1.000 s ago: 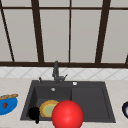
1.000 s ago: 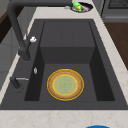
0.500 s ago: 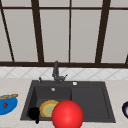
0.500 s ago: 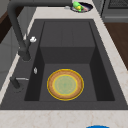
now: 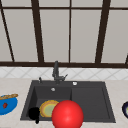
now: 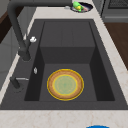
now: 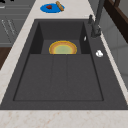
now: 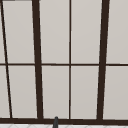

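Evidently nothing has moved; the left hand (image 5: pixel 33 113) hangs at the sink's (image 5: pixel 87 100) front-left corner, just beside the yellow plate (image 5: pixel 47 108); open or curled, I cannot tell.

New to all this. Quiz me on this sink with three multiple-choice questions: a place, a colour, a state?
1. Where is the yellow plate?
A. on the counter
B. in the deep basin of the sink
C. on the drainboard

2. What colour is the ball in the front view?
A. red
B. green
C. white

3. How does the yellow plate lie?
A. on edge
B. flat
C. leaning on the tap

Answers: B, it rests on the basin floor; A, it is plainly red; B, its whole face points up in both side views.
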Robot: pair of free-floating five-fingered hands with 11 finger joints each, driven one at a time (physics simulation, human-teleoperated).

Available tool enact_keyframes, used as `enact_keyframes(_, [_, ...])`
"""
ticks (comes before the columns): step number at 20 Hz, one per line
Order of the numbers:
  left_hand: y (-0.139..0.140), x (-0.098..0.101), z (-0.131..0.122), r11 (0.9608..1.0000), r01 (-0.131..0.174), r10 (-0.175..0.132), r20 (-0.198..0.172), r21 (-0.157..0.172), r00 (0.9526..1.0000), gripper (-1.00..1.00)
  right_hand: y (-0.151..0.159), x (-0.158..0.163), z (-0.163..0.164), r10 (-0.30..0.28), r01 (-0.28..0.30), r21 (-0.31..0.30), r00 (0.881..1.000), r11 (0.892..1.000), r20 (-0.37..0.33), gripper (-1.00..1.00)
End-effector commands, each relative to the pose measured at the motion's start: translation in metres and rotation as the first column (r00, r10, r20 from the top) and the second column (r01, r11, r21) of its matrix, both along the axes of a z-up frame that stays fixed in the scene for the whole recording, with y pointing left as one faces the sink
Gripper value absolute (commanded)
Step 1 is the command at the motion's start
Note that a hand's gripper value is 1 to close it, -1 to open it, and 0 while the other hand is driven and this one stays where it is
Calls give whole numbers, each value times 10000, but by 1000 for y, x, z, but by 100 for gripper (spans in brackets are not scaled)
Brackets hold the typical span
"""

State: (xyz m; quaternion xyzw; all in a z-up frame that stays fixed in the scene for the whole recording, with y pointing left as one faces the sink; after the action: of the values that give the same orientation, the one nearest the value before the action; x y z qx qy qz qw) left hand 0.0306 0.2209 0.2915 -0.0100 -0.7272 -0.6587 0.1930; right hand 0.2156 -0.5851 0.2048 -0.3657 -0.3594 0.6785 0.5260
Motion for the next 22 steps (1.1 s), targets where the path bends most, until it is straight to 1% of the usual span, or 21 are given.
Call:
enact_keyframes(1, [0, 0, 0, 10000, 0, 0, 0, 0, 10000, 0, -8, 12, -8, 476, -476, 12, 9973, 9989, -563, -100])
enact_keyframes(6, [0, 0, 0, 10000, 0, 0, 0, 0, 10000, 0, -22, 19, -20, 728, -672, 488, 9895, 9965, -1245, -100])
enact_keyframes(10, [0, 0, 0, 10000, 0, 0, 0, 0, 10000, 0, -32, 36, -35, 869, -794, 527, 9833, 9954, -1601, -100])
enact_keyframes(12, [0, 0, 0, 10000, 0, 0, 0, 0, 10000, 0, -40, 39, -45, 969, -867, 678, 9813, 9939, -1666, -100])
enact_keyframes(14, [0, 0, 0, 10000, 0, 0, 0, 0, 10000, 0, -42, 47, -54, 1099, -977, 735, 9764, 9925, -1861, -100])
enact_keyframes(16, [0, 0, 0, 10000, 0, 0, 0, 0, 10000, 0, -44, 62, -62, 1031, -890, 780, 9741, 9930, -2014, -100])
enact_keyframes(19, [0, 0, 0, 10000, 0, 0, 0, 0, 10000, 0, -48, 68, -69, 1417, -1267, 1022, 9775, 9867, -1559, -100])
enact_keyframes(20, [0, 0, 0, 10000, 0, 0, 0, 0, 10000, 0, -49, 60, -75, 1650, -1491, 1174, 9764, 9818, -1394, -100])
enact_keyframes(21, [0, 0, 0, 10000, 0, 0, 0, 0, 10000, 0, -50, 52, -77, 1859, -1721, 1259, 9766, 9770, -1082, -100])
enact_keyframes(22, [0, 0, 0, 10000, 0, 0, 0, 0, 10000, 0, -48, 49, -80, 1982, -1846, 1325, 9753, 9738, -978, -100])
